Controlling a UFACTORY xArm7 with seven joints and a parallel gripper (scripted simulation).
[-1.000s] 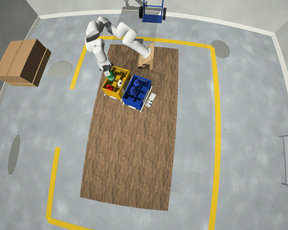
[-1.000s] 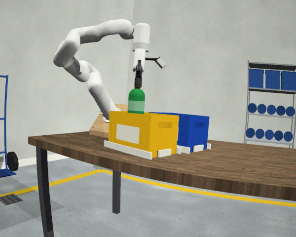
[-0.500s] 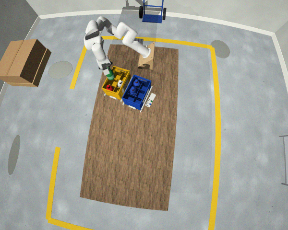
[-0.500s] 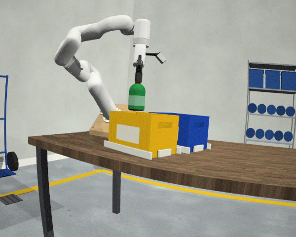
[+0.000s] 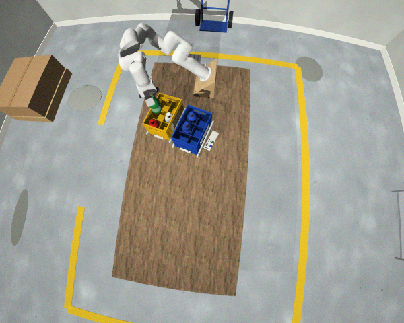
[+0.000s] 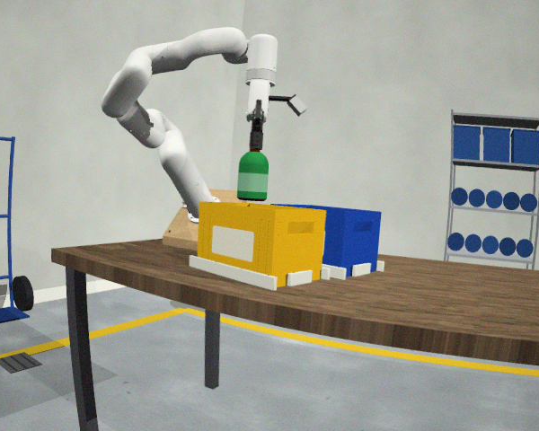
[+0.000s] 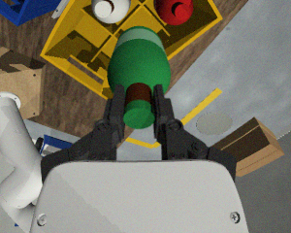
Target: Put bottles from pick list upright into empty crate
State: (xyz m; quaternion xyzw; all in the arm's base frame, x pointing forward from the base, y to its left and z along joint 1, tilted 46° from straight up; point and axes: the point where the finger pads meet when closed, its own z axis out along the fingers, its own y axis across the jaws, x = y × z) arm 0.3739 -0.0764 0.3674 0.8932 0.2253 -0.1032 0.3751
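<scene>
My gripper [image 6: 256, 139] [image 7: 139, 96] [image 5: 149, 100] is shut on the neck of a green bottle [image 6: 252, 176] [image 7: 138, 68] [image 5: 155, 107]. The bottle hangs upright, its base just above the rim of the yellow crate [image 6: 260, 232] [image 5: 160, 130] [image 7: 62, 33]. A red bottle [image 5: 153, 122] [image 7: 173, 6] and a white bottle [image 5: 167, 118] [image 7: 111, 3] stand in the yellow crate. The blue crate [image 5: 192, 140] [image 6: 353, 232] beside it holds two blue bottles [image 5: 190, 115] [image 5: 186, 126]. The pick list [image 5: 211, 140] lies on the table beside the blue crate, on its far side from the yellow one.
White stop blocks [image 6: 233, 272] line the crates' bases on the wooden table [image 5: 181, 215] [image 6: 400, 296]. The arm's wooden mount [image 5: 205, 81] stands behind the crates. A cardboard box [image 5: 29, 87], a hand truck [image 5: 214, 15] and a shelf [image 6: 492, 185] stand on the floor.
</scene>
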